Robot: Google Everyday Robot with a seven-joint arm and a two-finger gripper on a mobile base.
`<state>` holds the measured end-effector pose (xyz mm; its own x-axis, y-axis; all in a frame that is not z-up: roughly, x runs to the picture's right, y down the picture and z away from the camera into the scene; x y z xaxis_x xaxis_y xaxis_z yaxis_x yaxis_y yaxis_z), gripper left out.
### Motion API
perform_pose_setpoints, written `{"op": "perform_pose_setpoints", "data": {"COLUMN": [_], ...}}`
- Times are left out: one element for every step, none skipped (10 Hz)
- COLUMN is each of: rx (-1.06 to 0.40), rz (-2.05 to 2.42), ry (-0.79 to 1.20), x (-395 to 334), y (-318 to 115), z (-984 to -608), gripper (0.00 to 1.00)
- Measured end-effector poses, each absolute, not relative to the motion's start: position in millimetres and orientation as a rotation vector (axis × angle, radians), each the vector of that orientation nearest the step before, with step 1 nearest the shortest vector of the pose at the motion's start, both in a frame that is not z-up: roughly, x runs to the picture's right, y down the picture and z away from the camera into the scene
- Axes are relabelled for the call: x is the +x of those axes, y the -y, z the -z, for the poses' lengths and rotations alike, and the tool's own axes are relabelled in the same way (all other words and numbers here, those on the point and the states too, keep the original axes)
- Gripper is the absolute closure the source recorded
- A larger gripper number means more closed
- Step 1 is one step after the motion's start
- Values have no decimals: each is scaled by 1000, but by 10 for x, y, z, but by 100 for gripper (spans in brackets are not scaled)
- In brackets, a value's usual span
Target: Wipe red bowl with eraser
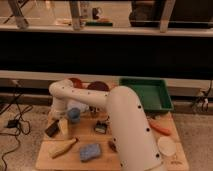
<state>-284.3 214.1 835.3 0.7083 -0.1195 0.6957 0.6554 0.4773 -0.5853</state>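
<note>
The eraser [51, 129], a flat black block, lies on the left part of the wooden board [135, 162]. My gripper [60, 125] hangs down at a slant from the white arm and sits right beside the eraser, just to its right, low over the board. Its jaws are open and I see nothing lifted in them. The red bowl [75, 81] stands at the back left of the board, partly hidden behind the arm's upper link. A darker purple bowl [98, 86] is next to it on the right.
A blue cup [74, 115] stands just right of the gripper. A pale yellow wedge [64, 147] and a blue sponge [90, 151] lie near the front edge. A green tray [147, 95] is at the back right, with an orange item [159, 126] and a white disc [166, 146] in front of it.
</note>
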Motion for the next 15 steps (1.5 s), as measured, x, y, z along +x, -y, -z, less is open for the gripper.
{"op": "perform_pose_setpoints", "data": {"rx": [-966,-966,-966,-966,-966,-966,-962,-961,-961,-962,-963,-964,-964,-964,-965], "rz": [515,516,515,515,515,515,513,512,513,513,514,515,515,515,516], "ry": [636,636,636,636,636,637,639,640,640,640,639,639,639,638,638], "x": [-2848,-2852,-2851,-2846,-2849,-2851,-2862,-2868,-2867,-2866,-2865,-2864,-2863,-2861,-2860], "y": [-2143,-2144,-2145,-2142,-2143,-2143,-2135,-2134,-2136,-2138,-2138,-2139,-2140,-2140,-2141], "z": [-8351,-8349,-8349,-8351,-8349,-8347,-8348,-8349,-8348,-8347,-8346,-8344,-8344,-8343,-8343], "gripper": [0,0,7,16,25,35,47,55,64,68,78,90,96,100,100]}}
